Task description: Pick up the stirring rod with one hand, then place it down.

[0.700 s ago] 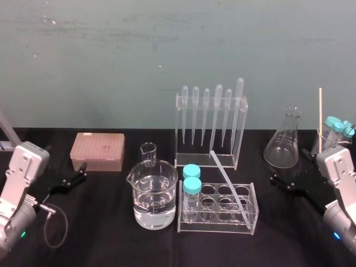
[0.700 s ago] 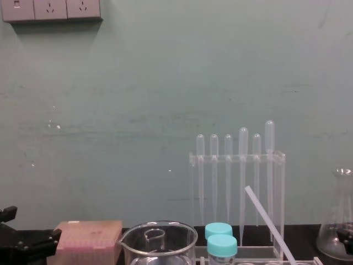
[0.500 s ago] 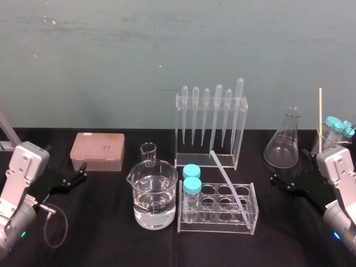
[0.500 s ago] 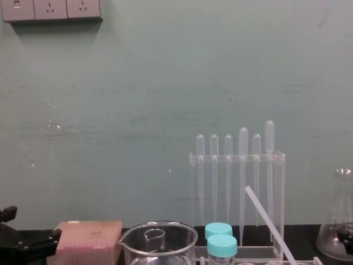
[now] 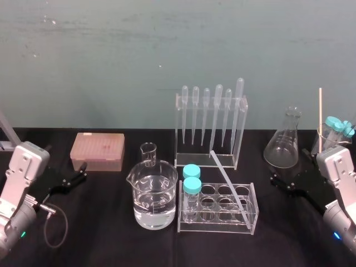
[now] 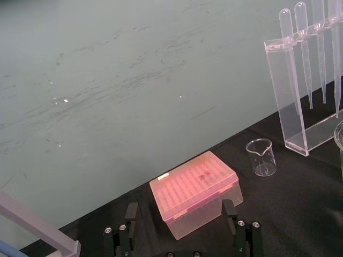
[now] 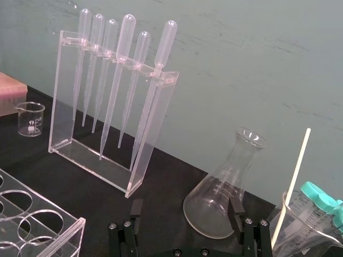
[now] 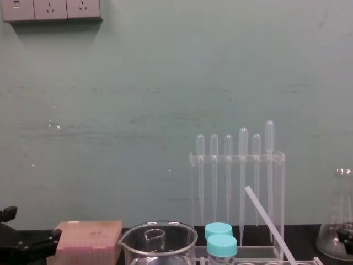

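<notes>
Head view: we see our left gripper [image 5: 82, 171] low by the tabletop's [image 5: 100, 222] left edge, jaws apart, just short of a pink tip box [image 5: 97, 150]. Toward the middle stand a small beaker [image 5: 148, 154] and, in front of it, a large beaker [image 5: 153, 194] holding clear liquid. Just beside that, toward the front edge, a clear tube rack [image 5: 218, 208] carries two teal-capped tubes [image 5: 192, 184] and the stirring rod [image 5: 228, 181]. The rod leans tilted in the rack, its upper end toward the pipette stand [image 5: 210, 125] behind. Near the right edge, our right gripper [image 5: 289, 169] sits before a conical flask [image 5: 283, 142], jaws apart, well apart from the rod.
</notes>
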Available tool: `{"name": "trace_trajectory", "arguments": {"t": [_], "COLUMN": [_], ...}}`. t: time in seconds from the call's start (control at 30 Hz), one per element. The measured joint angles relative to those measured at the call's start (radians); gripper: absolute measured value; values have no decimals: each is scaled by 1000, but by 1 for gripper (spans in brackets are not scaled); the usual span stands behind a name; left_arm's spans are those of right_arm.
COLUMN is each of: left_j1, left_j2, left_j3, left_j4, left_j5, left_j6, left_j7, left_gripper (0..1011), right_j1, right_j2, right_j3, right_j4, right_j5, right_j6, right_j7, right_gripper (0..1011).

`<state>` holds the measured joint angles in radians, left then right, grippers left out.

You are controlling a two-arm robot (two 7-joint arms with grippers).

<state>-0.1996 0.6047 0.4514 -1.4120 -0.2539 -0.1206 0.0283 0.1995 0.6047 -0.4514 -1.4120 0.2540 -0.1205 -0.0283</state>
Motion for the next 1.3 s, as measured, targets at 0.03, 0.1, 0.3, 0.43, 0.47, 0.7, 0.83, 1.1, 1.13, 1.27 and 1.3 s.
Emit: {"name": "trace_trajectory", "arguments": {"t": [0.03, 0.1, 0.3, 0.43, 0.47, 0.7, 0.83, 1.1, 1.13, 1.27, 1.3], "left_j1": [0, 0, 0, 0, 0, 0, 0, 0, 0, 0, 0], "left_j2": [0, 0, 0, 0, 0, 0, 0, 0, 0, 0, 0], "left_j3": [0, 0, 0, 0, 0, 0, 0, 0, 0, 0, 0], "left_j4": [0, 0, 0, 0, 0, 0, 0, 0, 0, 0, 0], "left_j5": [0, 0, 0, 0, 0, 0, 0, 0, 0, 0, 0], "left_j6": [0, 0, 0, 0, 0, 0, 0, 0, 0, 0, 0], "left_j7": [0, 0, 0, 0, 0, 0, 0, 0, 0, 0, 0], "left_gripper": [1000, 1000, 1000, 1000, 1000, 1000, 1000, 1000, 1000, 1000, 1000], "right_j1": [0, 0, 0, 0, 0, 0, 0, 0, 0, 0, 0], "right_j2": [0, 0, 0, 0, 0, 0, 0, 0, 0, 0, 0], "right_j3": [0, 0, 0, 0, 0, 0, 0, 0, 0, 0, 0], "right_j4": [0, 0, 0, 0, 0, 0, 0, 0, 0, 0, 0], "right_j5": [0, 0, 0, 0, 0, 0, 0, 0, 0, 0, 0], "right_j6": [0, 0, 0, 0, 0, 0, 0, 0, 0, 0, 0], "right_j7": [0, 0, 0, 0, 0, 0, 0, 0, 0, 0, 0], "right_gripper": [1000, 1000, 1000, 1000, 1000, 1000, 1000, 1000, 1000, 1000, 1000]}}
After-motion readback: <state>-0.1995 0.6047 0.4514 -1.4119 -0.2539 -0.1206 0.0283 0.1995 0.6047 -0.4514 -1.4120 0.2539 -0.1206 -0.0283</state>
